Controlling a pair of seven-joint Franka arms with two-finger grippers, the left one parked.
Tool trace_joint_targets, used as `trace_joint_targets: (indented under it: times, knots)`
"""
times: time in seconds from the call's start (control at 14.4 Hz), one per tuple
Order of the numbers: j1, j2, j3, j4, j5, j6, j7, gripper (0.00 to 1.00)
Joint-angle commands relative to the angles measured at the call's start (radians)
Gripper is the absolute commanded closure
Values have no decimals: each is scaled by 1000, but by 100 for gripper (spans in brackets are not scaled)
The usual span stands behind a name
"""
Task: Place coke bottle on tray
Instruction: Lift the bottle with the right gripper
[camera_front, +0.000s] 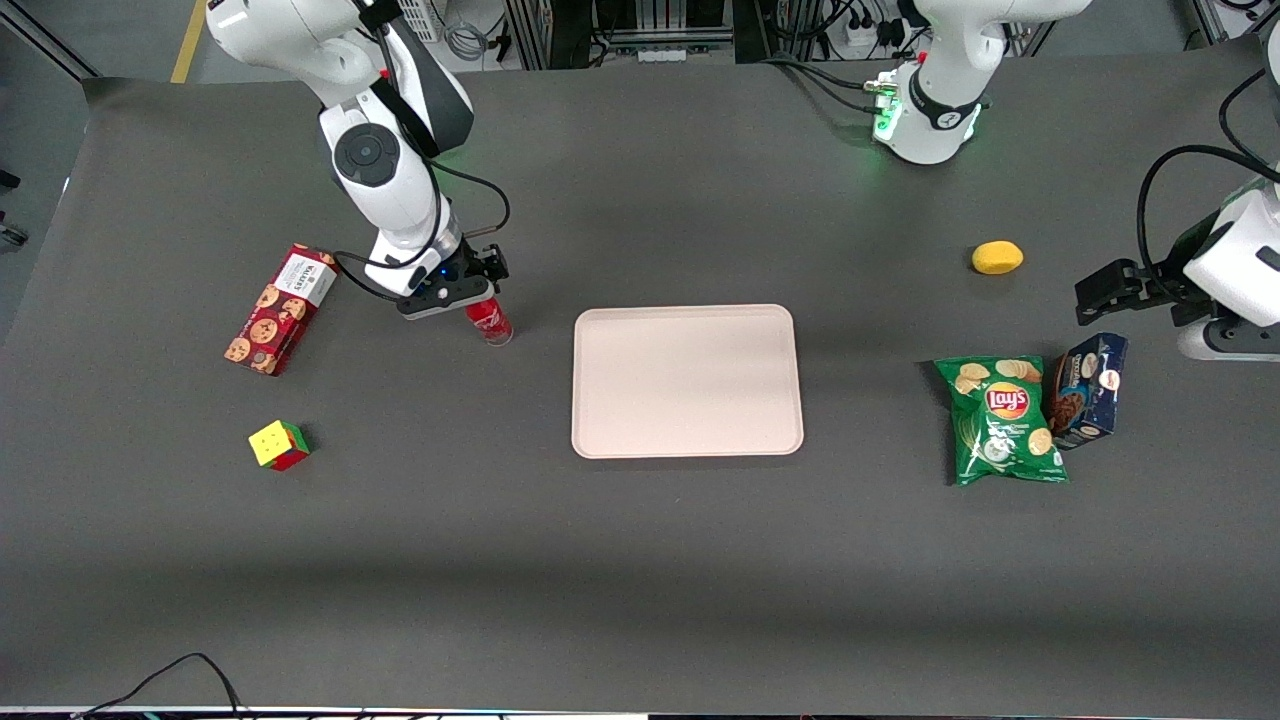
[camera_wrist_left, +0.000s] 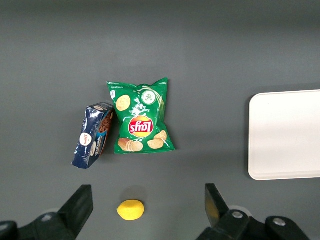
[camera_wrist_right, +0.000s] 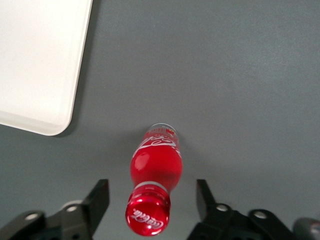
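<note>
The coke bottle (camera_front: 490, 323) is a slim red bottle with a red cap. It stands upright on the grey table beside the tray (camera_front: 687, 380), toward the working arm's end. In the right wrist view the bottle (camera_wrist_right: 155, 170) shows from above, its cap between the two spread fingers. My gripper (camera_front: 470, 297) sits directly over the bottle's top, open, with its fingers (camera_wrist_right: 98, 199) on either side of the cap and clear gaps to it. The pale pinkish-beige tray (camera_wrist_right: 40, 60) lies flat with nothing on it; it also shows in the left wrist view (camera_wrist_left: 285, 135).
A red cookie box (camera_front: 281, 309) and a colour cube (camera_front: 278, 445) lie toward the working arm's end. A green Lay's bag (camera_front: 1003, 420), a blue box (camera_front: 1088, 390) and a yellow lemon (camera_front: 997, 257) lie toward the parked arm's end.
</note>
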Motion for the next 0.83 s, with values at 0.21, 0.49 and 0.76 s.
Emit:
trace_joint_targets:
  times: [0.21,0.49,0.76]
  knots:
    - [-3,-5,2,-10,-7,16,25,67]
    - [-3,-8,1,-7,-7,12,25,100]
    - [-3,-33,-13,92,2,-136,31,100]
